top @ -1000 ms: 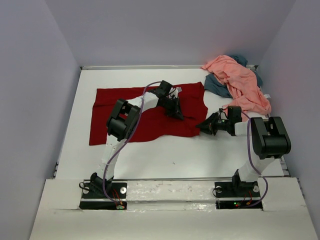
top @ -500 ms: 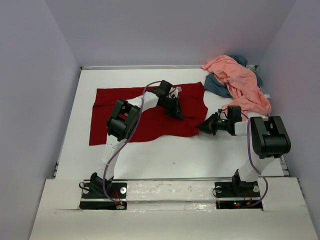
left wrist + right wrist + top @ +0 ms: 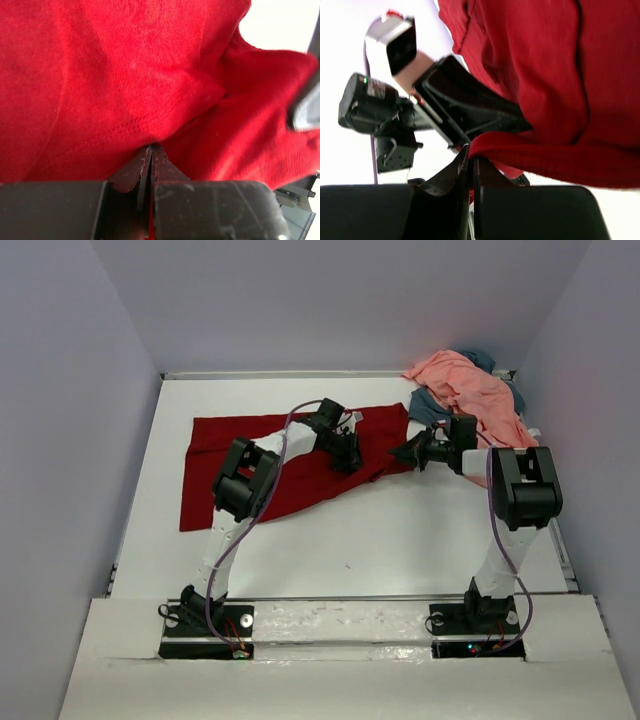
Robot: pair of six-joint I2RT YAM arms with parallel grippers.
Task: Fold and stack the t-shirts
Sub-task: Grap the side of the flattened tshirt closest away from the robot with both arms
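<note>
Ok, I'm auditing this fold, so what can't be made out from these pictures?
Slate blue-grey cloth t-shirt: top view, mostly buried under the salmon pink cloth t-shirt.
Dark red cloth t-shirt, its middle: top view, left arm covers it.
Its outline: both wrist views, cut off by frame edges.

Soft, even overhead light, faint shadows — dark red t-shirt (image 3: 125, 75) blurs close up; whites blown out.

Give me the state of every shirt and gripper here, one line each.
dark red t-shirt: partly folded, front right part being drawn back over the rest, right edge bunched.
slate blue-grey t-shirt: crumpled, mostly under the salmon pink t-shirt.
salmon pink t-shirt: crumpled, on top of the heap.
left gripper: shut on the dark red t-shirt.
right gripper: shut on the dark red t-shirt's edge.
</note>
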